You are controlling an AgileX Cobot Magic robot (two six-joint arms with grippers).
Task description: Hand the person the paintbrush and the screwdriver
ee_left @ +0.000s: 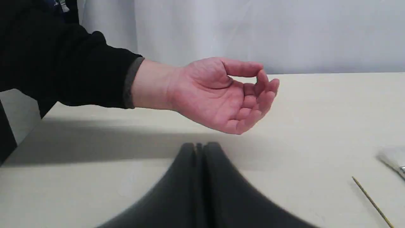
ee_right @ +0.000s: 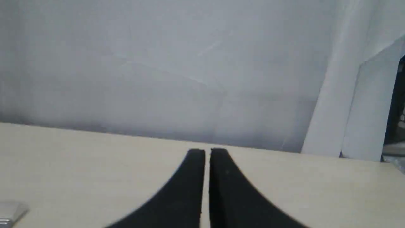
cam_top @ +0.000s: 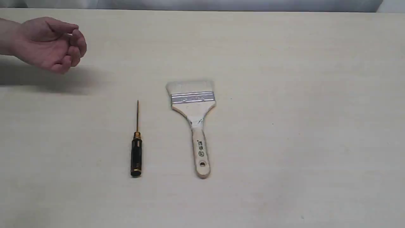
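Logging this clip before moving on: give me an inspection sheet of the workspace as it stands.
Surface: pale table, a few small specks.
Job's things: screwdriver and paintbrush lie flat side by side, not touching, handles toward the near edge; person's hand cupped and empty above the far left.
Clutter: nothing seen.
Grippers: left tool and right tool both shut, holding nothing.
Cables: nothing seen.
Surroundings: white sheet behind the table.

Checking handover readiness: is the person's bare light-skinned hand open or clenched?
Open: the bare hand is palm-up, fingers loosely curled, empty.
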